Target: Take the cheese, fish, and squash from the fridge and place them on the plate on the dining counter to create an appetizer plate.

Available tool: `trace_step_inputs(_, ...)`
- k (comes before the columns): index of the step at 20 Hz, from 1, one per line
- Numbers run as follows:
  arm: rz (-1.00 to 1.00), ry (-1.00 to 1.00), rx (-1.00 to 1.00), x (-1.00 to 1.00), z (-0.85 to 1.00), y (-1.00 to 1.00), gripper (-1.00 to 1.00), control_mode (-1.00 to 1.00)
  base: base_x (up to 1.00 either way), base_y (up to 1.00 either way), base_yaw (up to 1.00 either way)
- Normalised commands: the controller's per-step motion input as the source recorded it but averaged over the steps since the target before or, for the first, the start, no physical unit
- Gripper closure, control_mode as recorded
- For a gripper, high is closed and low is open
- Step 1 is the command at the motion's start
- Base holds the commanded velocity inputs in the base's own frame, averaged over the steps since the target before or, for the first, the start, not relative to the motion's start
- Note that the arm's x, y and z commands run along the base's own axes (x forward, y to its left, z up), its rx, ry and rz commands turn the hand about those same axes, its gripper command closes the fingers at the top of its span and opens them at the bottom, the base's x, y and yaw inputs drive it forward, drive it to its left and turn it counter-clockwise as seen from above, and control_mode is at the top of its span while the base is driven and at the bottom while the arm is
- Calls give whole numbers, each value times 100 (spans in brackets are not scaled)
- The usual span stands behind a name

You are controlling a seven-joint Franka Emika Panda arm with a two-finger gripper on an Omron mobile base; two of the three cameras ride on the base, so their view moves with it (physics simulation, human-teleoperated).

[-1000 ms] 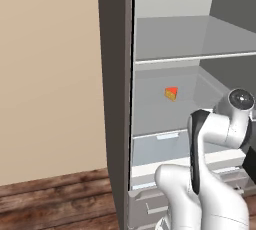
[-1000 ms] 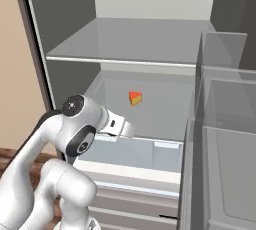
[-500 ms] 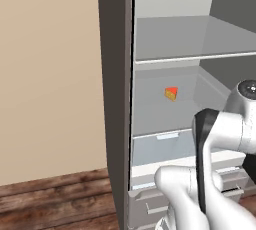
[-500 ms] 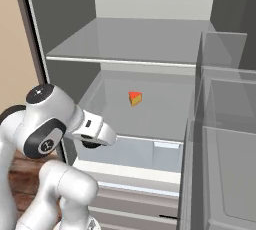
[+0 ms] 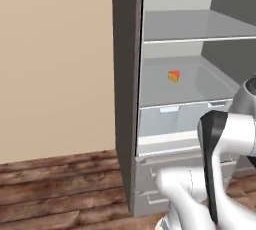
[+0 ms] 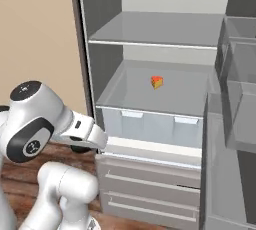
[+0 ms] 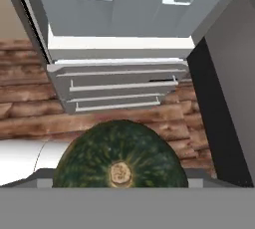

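Hand view is giving us the nearest thing first: the squash (image 7: 119, 153), dark green with a tan stem scar, is sitting right in front of the camera, and its lower part is being cut off at the bottom of the view. It is covering the fingertips of the gripper (image 7: 119, 183), so we are not seeing them. With the wooden floor (image 7: 25, 108) lying beyond it and nothing under it, we are reading the jaws as clamped wide on the squash. In the right base view, a dark shape is peeking from under the white hand, too hidden for us to tell what it is.

Beyond the floor, the fridge (image 5: 125, 99) is standing open, its grey lower drawers facing us. Above them, the translucent drawer (image 6: 155, 124) is showing only a pale front; we are not making out anything inside it.

Farther in, the cheese (image 6: 157, 82) is resting on the pale shelf above that drawer, near the shelf's middle, well back from its front edge. It is looking tiny, orange with a red patch.
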Motion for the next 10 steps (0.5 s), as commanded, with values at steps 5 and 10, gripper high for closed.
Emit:
trace_step_inputs(5,0,0,0,0,0,0,100,100,-85,79,15)
trace_step_inputs(10,0,0,0,0,0,0,100,100,-50,96,28)
